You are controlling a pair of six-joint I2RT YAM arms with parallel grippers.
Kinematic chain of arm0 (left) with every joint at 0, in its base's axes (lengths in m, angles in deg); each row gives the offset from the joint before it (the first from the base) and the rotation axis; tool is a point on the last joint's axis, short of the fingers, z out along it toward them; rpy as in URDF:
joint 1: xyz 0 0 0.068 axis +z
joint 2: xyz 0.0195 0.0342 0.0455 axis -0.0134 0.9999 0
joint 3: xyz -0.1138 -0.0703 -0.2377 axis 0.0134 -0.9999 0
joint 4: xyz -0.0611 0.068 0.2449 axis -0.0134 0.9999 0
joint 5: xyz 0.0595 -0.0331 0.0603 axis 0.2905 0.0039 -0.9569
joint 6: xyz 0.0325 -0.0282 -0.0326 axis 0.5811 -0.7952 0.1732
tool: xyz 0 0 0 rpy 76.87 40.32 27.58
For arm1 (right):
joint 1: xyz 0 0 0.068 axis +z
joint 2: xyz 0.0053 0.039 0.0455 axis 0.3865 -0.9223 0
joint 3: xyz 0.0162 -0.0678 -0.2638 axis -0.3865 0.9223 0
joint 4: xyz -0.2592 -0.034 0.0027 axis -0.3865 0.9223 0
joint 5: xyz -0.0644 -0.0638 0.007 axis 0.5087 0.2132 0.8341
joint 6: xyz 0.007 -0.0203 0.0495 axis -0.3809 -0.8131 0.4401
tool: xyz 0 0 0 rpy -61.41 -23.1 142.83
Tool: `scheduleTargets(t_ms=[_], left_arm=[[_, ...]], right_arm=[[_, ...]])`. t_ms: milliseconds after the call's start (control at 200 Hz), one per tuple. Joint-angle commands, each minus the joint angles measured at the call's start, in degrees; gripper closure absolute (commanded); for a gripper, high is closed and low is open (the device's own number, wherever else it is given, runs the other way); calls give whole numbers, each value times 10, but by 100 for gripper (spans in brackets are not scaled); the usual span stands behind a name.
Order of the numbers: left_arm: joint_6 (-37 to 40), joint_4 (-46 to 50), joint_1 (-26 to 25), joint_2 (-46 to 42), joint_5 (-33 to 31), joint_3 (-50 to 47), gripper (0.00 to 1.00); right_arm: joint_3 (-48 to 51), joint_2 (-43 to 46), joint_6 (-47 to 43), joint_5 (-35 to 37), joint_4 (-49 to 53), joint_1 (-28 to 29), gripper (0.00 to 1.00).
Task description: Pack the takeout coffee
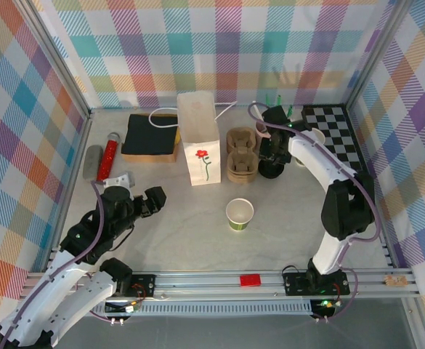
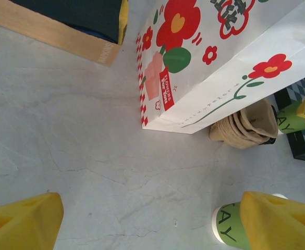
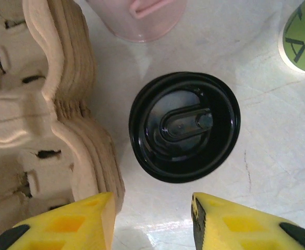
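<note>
A round black lid (image 3: 184,126) sits on the table just ahead of my right gripper (image 3: 152,208). I see it from straight above, and no green cup stands under it. The right gripper (image 1: 272,156) hovers over the lid (image 1: 270,172), open, with nothing between its fingers. The white paper bag (image 1: 200,149) with a red flower stands upright mid-table. A lidless green cup (image 1: 240,214) stands in front of the bag. My left gripper (image 1: 150,200) is wide open over bare table, and that cup (image 2: 228,226) is beside its right finger.
Stacked pulp cup carriers (image 1: 241,154) sit between the bag and the lid, close to my right gripper's left finger (image 3: 74,221). A pink cup (image 3: 142,21) and another green cup (image 3: 302,36) stand beyond the lid. A checkered board (image 1: 336,134), a black box (image 1: 152,136) and a red tube (image 1: 110,154) line the back.
</note>
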State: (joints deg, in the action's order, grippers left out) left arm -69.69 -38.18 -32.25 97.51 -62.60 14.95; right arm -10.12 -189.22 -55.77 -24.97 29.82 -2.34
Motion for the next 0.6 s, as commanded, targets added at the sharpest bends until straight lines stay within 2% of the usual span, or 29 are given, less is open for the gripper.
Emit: scheduleTargets(t_ms=[0, 590], left_arm=[[12, 12, -6, -7, -12, 14, 12], [16, 10, -6, -6, -20, 6, 12]], right_arm=[[-19, -25, 25, -3, -15, -9, 57], [-29, -88, 51, -10, -49, -15, 56]])
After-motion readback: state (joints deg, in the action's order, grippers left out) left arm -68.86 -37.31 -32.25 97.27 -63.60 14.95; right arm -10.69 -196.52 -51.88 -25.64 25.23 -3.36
